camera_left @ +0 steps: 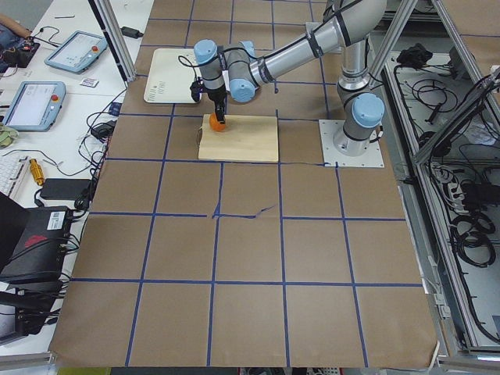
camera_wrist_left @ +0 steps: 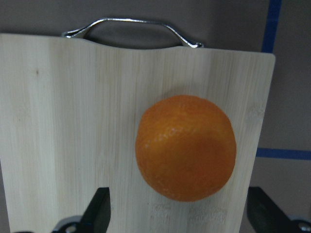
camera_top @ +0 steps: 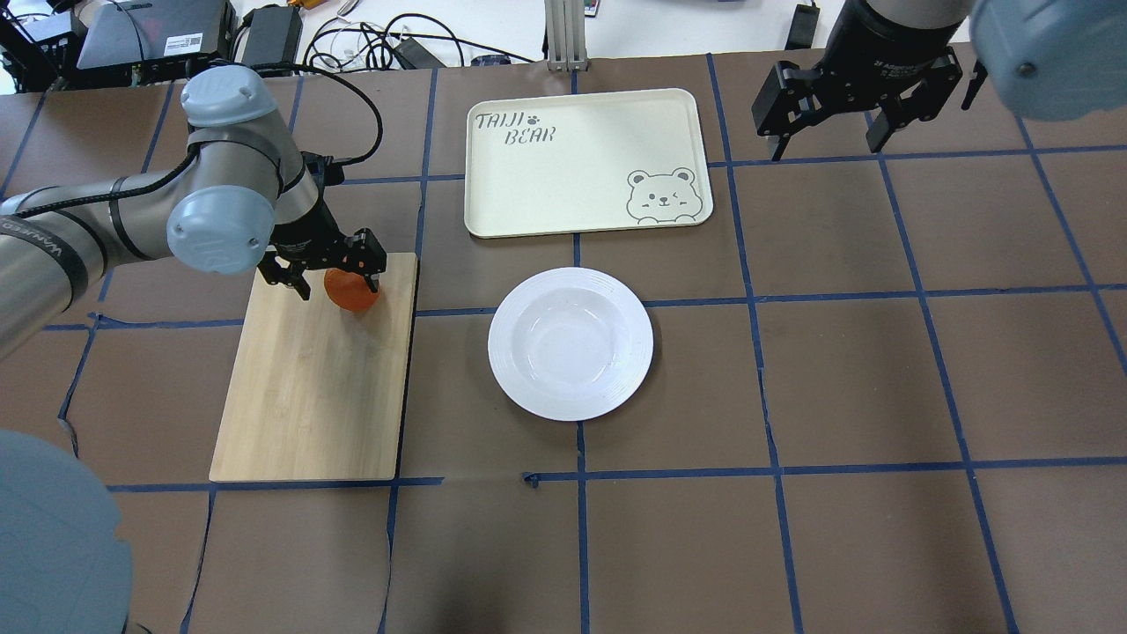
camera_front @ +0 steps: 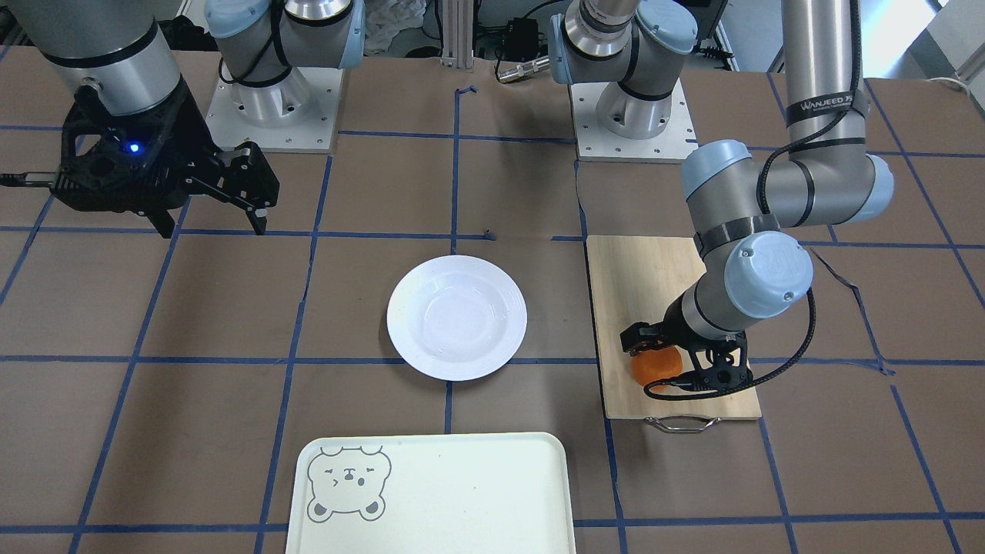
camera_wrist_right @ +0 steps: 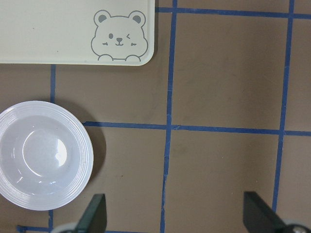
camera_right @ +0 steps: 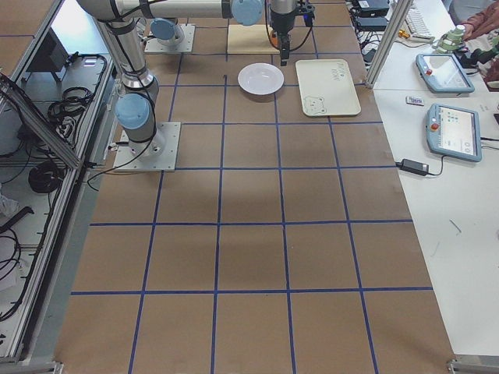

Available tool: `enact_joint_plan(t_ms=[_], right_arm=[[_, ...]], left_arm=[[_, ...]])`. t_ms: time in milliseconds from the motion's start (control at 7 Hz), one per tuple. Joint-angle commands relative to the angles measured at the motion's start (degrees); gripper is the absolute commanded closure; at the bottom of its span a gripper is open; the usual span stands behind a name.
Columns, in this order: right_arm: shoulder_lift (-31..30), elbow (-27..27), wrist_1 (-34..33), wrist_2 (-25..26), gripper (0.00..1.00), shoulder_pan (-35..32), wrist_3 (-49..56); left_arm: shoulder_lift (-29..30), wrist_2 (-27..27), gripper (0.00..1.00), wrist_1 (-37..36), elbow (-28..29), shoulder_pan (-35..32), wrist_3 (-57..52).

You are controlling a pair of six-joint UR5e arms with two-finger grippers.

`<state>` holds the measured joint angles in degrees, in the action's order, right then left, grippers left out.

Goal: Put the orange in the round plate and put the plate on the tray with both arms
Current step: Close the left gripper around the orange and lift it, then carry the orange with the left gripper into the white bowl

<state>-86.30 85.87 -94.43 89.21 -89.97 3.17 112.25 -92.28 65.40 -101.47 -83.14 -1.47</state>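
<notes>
The orange (camera_wrist_left: pixel 185 147) lies near the handle end of a bamboo cutting board (camera_top: pixel 308 396). My left gripper (camera_top: pixel 339 286) is lowered over the orange (camera_top: pixel 354 293) and is open. Its fingers (camera_wrist_left: pixel 99 211) stand wide on either side and are clear of the fruit. The white round plate (camera_top: pixel 570 343) sits empty in the middle of the table. Beyond it lies the cream tray (camera_top: pixel 563 167) with its bear face. Off to the side of the tray, my right gripper (camera_top: pixel 828 141) hangs high and open with nothing in it. Its wrist view looks down on the plate (camera_wrist_right: pixel 41 155) and a corner of the tray (camera_wrist_right: pixel 48 29).
The board's metal handle (camera_front: pixel 681 423) points away from the robot. Brown paper with blue tape lines covers the table (camera_top: pixel 792 396). Cables and boxes lie beyond the far table edge (camera_top: pixel 264 35). Tablets sit on side benches (camera_right: pixel 452 128).
</notes>
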Motion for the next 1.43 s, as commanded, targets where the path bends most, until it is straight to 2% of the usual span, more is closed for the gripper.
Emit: enact_joint_plan(t_ms=[0,143,286,429,571,857,1000,1286], right_arm=[[0.0,0.0,-0.06,0.0,0.0,0.06,0.0],[0.0,0.0,0.03,0.0,0.0,-0.02,0.0],[0.08,0.0,0.03,0.0,0.0,-0.03,0.0],[0.0,0.0,0.03,0.0,0.0,-0.03,0.0],[0.0,0.0,0.03,0.0,0.0,-0.03,0.0],[0.0,0.09,0.03,0.0,0.0,-0.03,0.0],[0.0,0.0,0.03,0.0,0.0,0.06,0.0],[0.0,0.0,0.03,0.0,0.0,0.06,0.0]], left_arm=[[2.26,0.43,0.0,-4.21,-0.04,0.0,0.32],[2.96,0.7,0.0,-5.45,0.04,-0.09,1.8],[3.14,0.7,0.21,-5.81,0.3,-0.09,1.91],[3.15,0.7,0.69,-6.08,0.31,-0.09,1.65],[3.06,0.87,1.0,-6.86,0.65,-0.09,1.21],[0.44,2.09,1.0,-5.13,2.31,-2.45,2.86],[-0.71,5.67,1.0,-1.54,4.16,-4.99,6.44],[-1.33,8.34,1.0,1.81,7.33,-13.66,19.0]])
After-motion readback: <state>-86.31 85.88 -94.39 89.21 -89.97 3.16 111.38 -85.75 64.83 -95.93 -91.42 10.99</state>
